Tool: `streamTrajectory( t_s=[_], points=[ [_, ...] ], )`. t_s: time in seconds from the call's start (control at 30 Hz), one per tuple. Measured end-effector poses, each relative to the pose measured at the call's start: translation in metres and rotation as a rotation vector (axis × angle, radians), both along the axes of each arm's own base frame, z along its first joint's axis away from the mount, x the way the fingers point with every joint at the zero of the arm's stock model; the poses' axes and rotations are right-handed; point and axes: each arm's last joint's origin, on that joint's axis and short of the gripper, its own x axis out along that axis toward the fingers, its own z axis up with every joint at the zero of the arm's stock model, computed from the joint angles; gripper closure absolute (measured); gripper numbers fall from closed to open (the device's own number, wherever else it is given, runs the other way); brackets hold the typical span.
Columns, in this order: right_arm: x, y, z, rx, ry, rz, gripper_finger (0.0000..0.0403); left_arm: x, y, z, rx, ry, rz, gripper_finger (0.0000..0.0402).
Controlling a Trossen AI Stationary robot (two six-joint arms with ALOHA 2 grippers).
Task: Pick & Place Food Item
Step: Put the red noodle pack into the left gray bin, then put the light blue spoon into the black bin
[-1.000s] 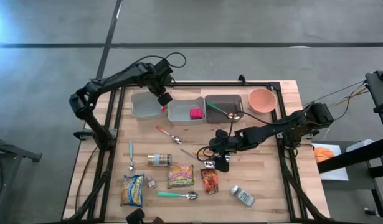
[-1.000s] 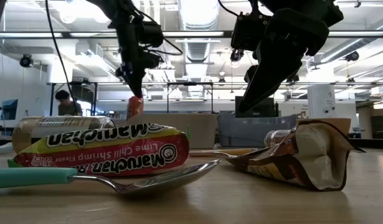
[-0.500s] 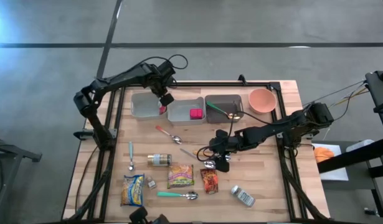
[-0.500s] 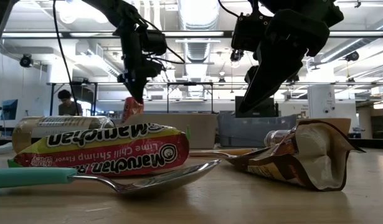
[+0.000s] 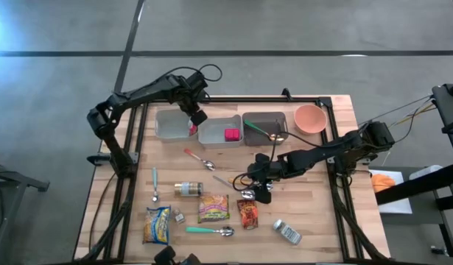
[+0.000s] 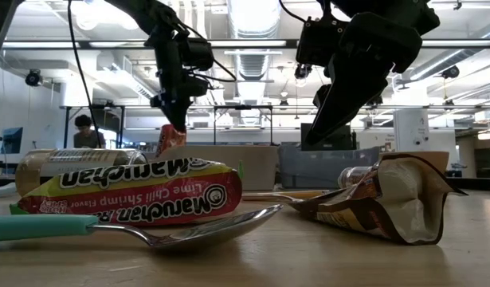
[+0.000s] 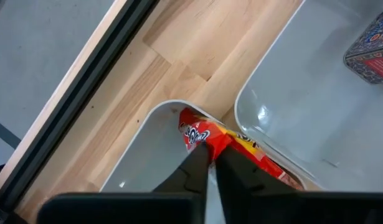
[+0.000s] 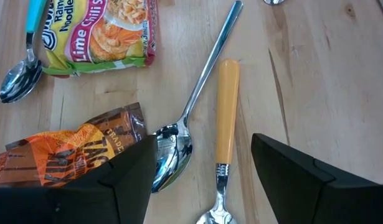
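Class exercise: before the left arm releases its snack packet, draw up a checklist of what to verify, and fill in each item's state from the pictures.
1. Left gripper pinches the red snack packet: ok.
2. Packet is over the leftmost grey bin, near its corner: ok.
3. Packet clears the neighbouring bin holding the pink item: cannot tell; it lies close to the shared rims.
4. Packet touches the bin floor: cannot tell.
5. Right gripper is open, holds nothing and hovers by the orange-brown packet, away from the bins: ok.

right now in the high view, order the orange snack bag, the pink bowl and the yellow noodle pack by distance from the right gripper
1. orange snack bag, just below the right gripper.
2. yellow noodle pack, just left of the orange snack bag.
3. pink bowl, at the table's far right corner.
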Motion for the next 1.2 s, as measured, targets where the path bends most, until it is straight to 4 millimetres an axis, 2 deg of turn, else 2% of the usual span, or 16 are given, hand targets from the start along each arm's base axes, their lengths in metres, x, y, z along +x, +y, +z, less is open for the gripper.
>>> streamTrajectory(
  t_s=[0.27,0.47,1.0,1.2],
  points=[
    [0.0,0.0,0.0,0.0,0.0,0.0,0.0145,0.0,0.0,0.0,-0.004,-0.006,0.025,0.0274],
    [0.0,0.0,0.0,0.0,0.0,0.0,0.0145,0.0,0.0,0.001,-0.004,-0.009,0.033,0.0231],
    [0.0,0.0,0.0,0.0,0.0,0.0,0.0145,-0.003,-0.002,0.008,0.003,-0.027,0.05,0.0222],
    [0.0,0.0,0.0,0.001,0.0,-0.001,0.0145,-0.016,-0.012,0.031,0.022,-0.054,0.05,0.0222]
  ],
)
